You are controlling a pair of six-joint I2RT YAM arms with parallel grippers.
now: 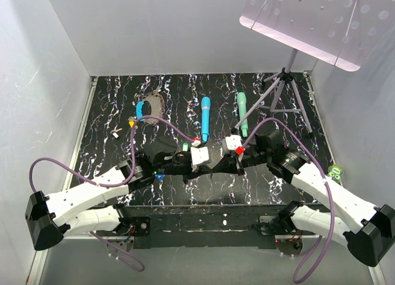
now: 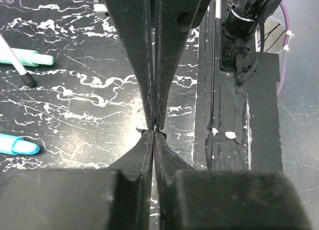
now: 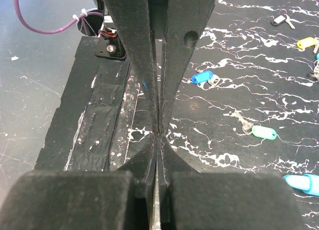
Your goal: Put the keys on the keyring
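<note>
Blue wand [image 1: 205, 117], teal wand [image 1: 242, 112], tripod [image 1: 285, 74] along far side

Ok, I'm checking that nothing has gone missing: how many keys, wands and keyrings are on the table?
Keys: 4 (yellow key, cream key, green key, blue key)
Wands: 2 (blue wand, teal wand)
Keyring: 1
Total: 7

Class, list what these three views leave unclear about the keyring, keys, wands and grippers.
- keyring: top view, too small to tell whether any key hangs on it.
- pale key: top view, too small for its shape.
- blue wand: right wrist view, cut off by the right edge.
- right gripper: shut fingers hide anything pinched.
</note>
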